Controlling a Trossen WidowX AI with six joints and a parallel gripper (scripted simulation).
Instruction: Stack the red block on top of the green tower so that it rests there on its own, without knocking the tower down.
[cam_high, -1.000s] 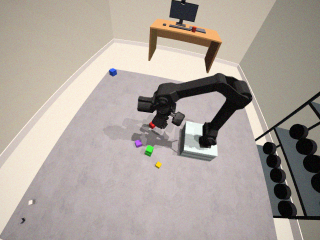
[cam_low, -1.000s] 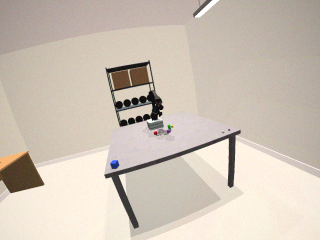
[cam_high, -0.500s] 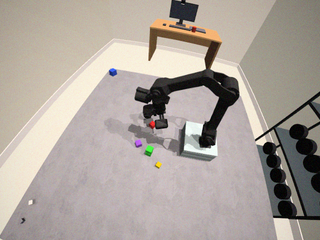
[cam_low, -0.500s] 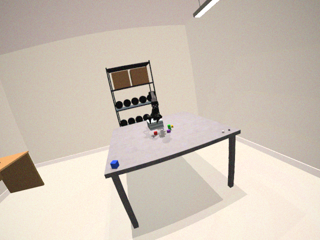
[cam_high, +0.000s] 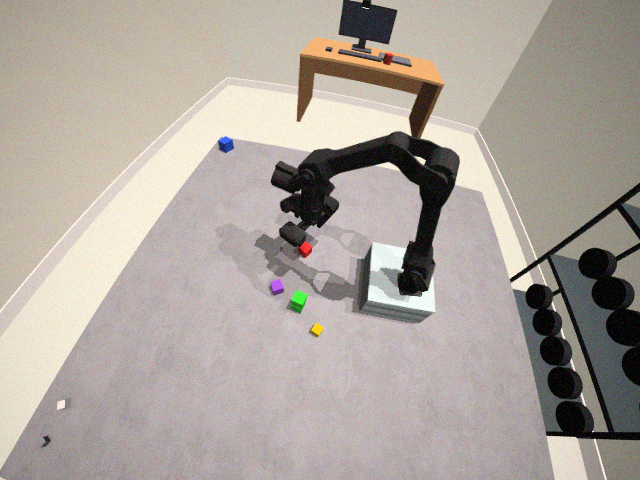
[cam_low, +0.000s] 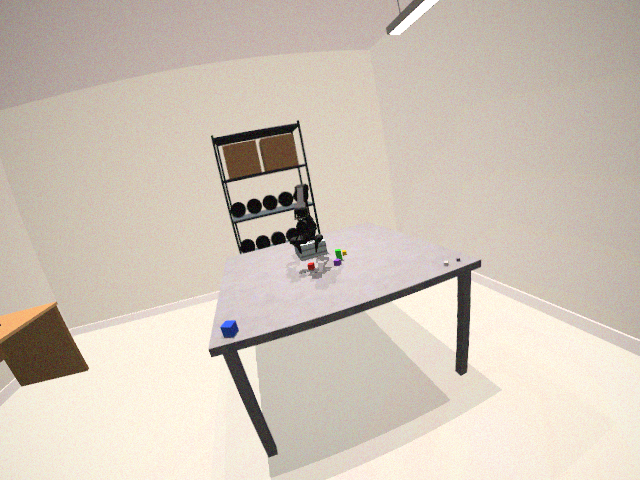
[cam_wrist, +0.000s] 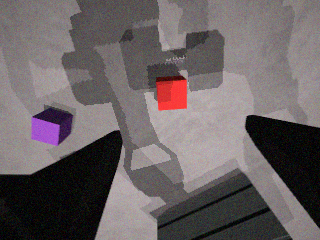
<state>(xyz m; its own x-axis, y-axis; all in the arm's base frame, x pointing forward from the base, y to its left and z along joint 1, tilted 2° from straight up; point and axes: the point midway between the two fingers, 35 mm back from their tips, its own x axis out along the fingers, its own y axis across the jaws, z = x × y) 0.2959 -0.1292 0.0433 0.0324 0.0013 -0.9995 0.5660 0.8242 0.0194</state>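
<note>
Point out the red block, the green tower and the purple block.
red block (cam_wrist: 171, 93), wrist view, on its front face.
green tower (cam_high: 298, 300), top view, on the upper block's top face.
purple block (cam_wrist: 46, 130), wrist view, on its lit front face.
</note>
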